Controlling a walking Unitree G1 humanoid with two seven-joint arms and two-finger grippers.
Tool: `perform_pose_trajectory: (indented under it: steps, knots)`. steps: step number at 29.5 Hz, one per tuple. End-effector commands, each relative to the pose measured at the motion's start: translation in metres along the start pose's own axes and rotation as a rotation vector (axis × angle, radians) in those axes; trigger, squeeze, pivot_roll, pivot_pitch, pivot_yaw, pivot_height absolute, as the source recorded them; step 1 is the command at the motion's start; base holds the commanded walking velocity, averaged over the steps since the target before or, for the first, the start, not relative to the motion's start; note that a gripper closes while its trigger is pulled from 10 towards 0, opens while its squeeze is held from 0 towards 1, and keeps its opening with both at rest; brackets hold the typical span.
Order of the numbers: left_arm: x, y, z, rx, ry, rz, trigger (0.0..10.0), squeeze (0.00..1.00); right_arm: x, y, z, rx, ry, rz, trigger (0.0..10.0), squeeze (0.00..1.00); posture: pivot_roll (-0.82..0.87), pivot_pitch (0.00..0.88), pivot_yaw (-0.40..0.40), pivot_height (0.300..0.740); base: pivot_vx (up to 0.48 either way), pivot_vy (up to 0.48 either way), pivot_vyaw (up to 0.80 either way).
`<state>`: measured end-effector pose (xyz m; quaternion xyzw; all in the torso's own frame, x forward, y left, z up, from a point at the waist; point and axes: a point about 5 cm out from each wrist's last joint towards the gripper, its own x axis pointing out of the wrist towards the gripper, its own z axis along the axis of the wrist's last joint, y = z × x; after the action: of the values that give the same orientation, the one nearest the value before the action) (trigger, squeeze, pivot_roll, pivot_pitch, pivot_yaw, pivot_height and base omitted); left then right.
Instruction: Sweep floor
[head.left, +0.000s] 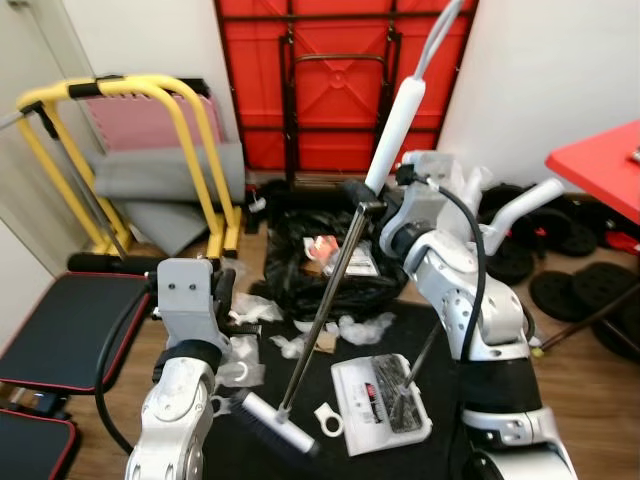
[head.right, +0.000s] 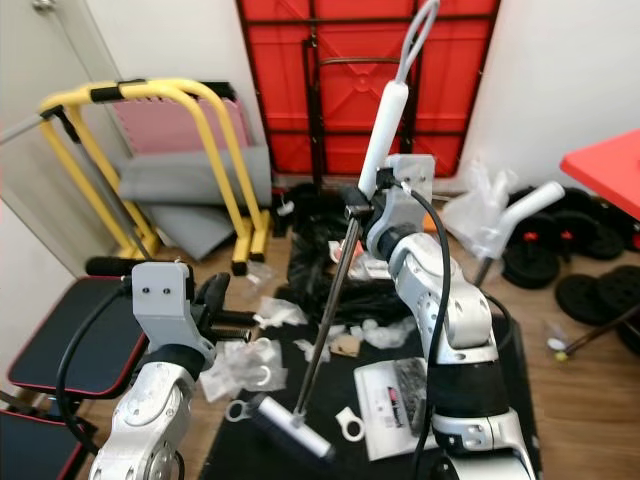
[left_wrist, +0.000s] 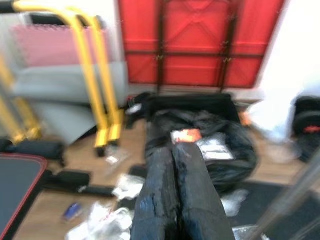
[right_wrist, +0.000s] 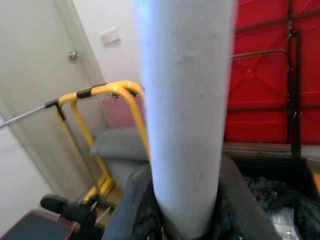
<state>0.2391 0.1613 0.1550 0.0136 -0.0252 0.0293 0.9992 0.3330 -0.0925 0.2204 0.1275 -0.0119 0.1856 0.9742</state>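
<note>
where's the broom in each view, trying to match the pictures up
Left eye: broom runs from centre down to its brush head, lower middle.
Right eye: broom sits centre, head at the bottom.
Left wrist: blurred grey bar at one edge, possibly its shaft.
Right wrist: white handle up close, held by the right pincer.
Shared landmark: yellow frame.

no text, label or number is sharp enough to read.
</note>
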Motion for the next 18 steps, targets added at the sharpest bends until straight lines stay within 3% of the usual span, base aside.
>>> perform_pose_trajectory:
  steps: [1,18]
  knots:
    - [-0.0009,-0.0015,-0.0012,-0.002,0.009,-0.005,10.0,0.00,-0.0008,-0.0010,0.0103,-0.003,-0.052,-0.005,10.0,0.00,-0.10,0.100,-0.042,0.740,0.000,-0.277,0.00]
    - [-0.0043,-0.0057,-0.0064,-0.034,0.047,-0.014,10.0,0.00,0.0013,-0.0007,0.0094,0.029,-0.082,-0.045,10.0,0.00,-0.10,0.111,-0.037,0.740,0.000,-0.033,0.00]
